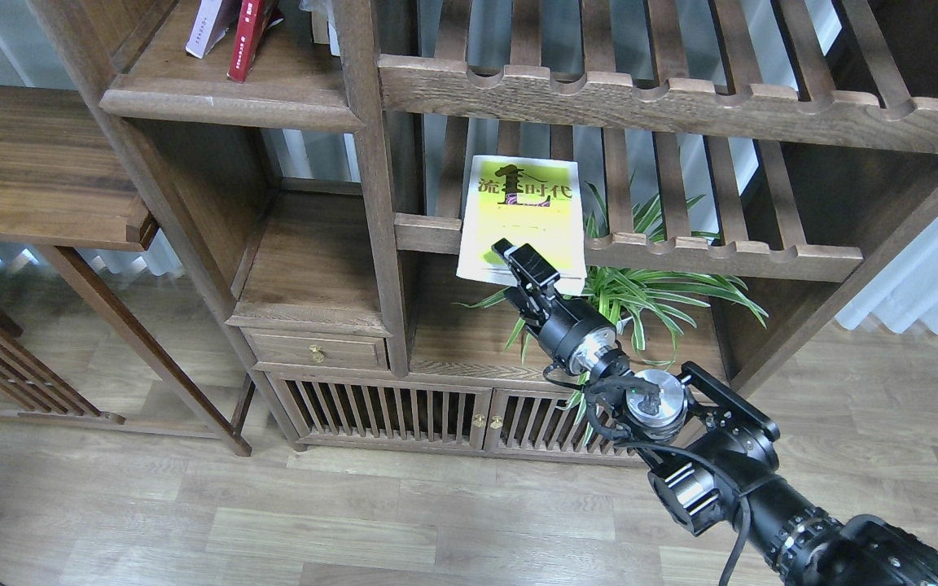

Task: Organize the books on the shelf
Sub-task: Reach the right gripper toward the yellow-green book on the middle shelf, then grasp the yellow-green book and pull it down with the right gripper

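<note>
The yellow-green book (pixel 522 207) with dark Chinese characters lies flat on the middle slatted rack (pixel 721 256), its front end hanging over the rail. My right gripper (pixel 524 275) is at that overhanging front edge, with the upper finger (pixel 530 262) lying over the cover and the jaws apart around the edge. The dark red book (pixel 249 37) and the white book (pixel 207 28) stand leaning on the solid shelf (pixel 233 104) at the upper left. My left gripper is out of view.
A spider plant (pixel 648 293) in a white pot stands on the board right below the book, beside my right arm. A brass-knobbed drawer (pixel 317 354) sits at lower left. A thick upright post (pixel 375 187) separates the rack from the shelf. A side table (pixel 37 163) stands left.
</note>
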Available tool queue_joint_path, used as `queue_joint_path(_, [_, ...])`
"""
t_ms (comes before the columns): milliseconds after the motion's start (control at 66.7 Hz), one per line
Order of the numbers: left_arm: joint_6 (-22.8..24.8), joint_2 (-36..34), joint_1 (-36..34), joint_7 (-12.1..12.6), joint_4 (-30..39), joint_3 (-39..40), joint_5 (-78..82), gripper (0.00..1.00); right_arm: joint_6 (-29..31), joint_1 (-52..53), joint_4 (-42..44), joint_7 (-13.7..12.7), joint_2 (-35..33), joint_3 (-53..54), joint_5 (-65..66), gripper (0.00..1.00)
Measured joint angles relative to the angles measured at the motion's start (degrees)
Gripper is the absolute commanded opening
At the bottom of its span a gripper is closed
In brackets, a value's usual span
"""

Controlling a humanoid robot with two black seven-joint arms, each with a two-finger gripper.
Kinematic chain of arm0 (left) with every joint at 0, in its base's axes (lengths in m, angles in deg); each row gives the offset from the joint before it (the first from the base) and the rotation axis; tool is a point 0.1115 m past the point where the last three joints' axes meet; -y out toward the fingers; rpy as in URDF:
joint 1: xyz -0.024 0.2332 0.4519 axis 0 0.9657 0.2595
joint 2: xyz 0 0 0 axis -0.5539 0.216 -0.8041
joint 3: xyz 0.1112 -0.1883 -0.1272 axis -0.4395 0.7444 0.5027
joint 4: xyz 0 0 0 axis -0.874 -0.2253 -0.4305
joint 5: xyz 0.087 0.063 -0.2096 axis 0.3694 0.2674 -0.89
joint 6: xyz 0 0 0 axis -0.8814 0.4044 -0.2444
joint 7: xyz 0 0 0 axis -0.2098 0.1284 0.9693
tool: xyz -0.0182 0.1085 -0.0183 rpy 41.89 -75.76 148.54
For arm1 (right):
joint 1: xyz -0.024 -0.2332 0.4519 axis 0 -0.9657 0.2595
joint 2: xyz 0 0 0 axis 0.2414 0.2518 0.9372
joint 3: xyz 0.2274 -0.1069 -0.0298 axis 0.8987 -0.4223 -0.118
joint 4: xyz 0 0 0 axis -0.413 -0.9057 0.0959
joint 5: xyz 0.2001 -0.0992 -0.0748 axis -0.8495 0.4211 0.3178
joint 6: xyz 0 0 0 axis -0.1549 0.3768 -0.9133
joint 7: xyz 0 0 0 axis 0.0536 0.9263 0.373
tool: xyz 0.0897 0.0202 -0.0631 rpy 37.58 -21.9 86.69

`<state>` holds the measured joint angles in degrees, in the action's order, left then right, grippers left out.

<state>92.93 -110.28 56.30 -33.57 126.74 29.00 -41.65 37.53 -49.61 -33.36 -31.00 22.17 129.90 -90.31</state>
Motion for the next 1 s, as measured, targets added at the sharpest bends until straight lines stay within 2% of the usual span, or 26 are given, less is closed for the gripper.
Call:
queue_joint_path(90, [0.0, 0.02, -0.02, 0.0, 0.0, 0.0, -0.01, 1.0, -0.02, 0.08, 0.35, 0.75, 0.0, 0.19, -1.12, 0.7])
queue_joint_path(195, [0.0, 0.02, -0.02, 0.0, 0.0, 0.26, -0.02, 1.0, -0.02, 0.39, 0.75, 1.32, 0.0, 0.92, -1.73, 0.65])
queue_joint_path(270, [0.0, 0.02, -0.03, 0.04, 0.0, 0.99, -0.02, 1.0, -0.1, 1.18, 1.35, 1.47, 0.0, 1.16, -1.83, 0.58])
queue_joint_path(405, [0.0, 0.02, -0.03, 0.04, 0.0, 1.53, -0.02, 1.0, -0.03, 2.09, 1.64, 1.73, 0.0, 1.2, -1.87, 0.37])
queue_joint_path(465, [0.0, 0.02, -0.03, 0.04, 0.0, 1.67, -0.02, 1.0, 0.28, 2.19, 1.66, 2.05, 0.0, 1.23, -1.91, 0.34])
queue_joint_path(510, [0.0, 0.02, -0.02, 0.04, 0.0, 1.8, -0.01, 1.0, 0.5, 2.23, 1.66, 2.26, 0.0, 1.23, -1.92, 0.28])
queue_joint_path(719, [0.0, 0.02, 0.01, 0.04, 0.0, 2.28, 0.02, 1.0, 1.3, 2.23, 1.58, 2.07, -0.01, 0.28, -1.94, 0.11])
queue_joint_path(809, [0.0, 0.02, 0.02, 0.04, 0.0, 2.85, 0.03, 1.0, 2.67, 2.08, 1.55, 1.79, -0.01, -0.58, -1.91, 0.06])
queue_joint_path(1004, [0.0, 0.32, 0.06, 0.03, -0.05, 3.08, 0.06, 1.0, 8.09, -0.7, -1.12, 0.9, 0.0, -1.2, -1.85, 0.06])
